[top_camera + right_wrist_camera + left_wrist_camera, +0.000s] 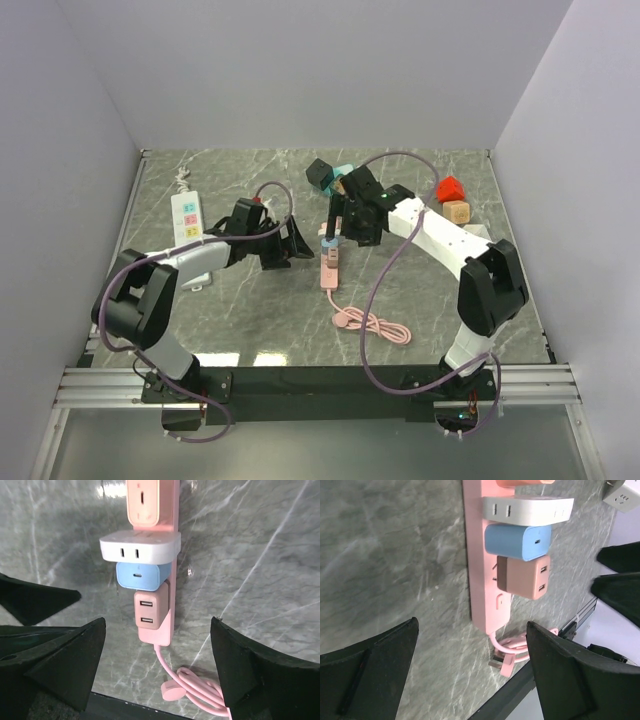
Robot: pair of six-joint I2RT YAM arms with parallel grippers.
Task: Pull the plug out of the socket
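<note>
My left gripper (472,630) gapes wide, holding nothing; my right gripper (157,622) does too, just above the strip (173,587). In the strip sit the white plug (139,547), blue plug (137,576) and brown plug (148,610). The strip's cord (195,690) is coiled on the table (260,555).

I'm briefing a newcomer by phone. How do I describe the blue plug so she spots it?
On the grey marble table, a pink power strip lies near the middle. The blue plug sits on it between a white adapter and a dusty-pink adapter; only it is blue, with one oval port.
</note>
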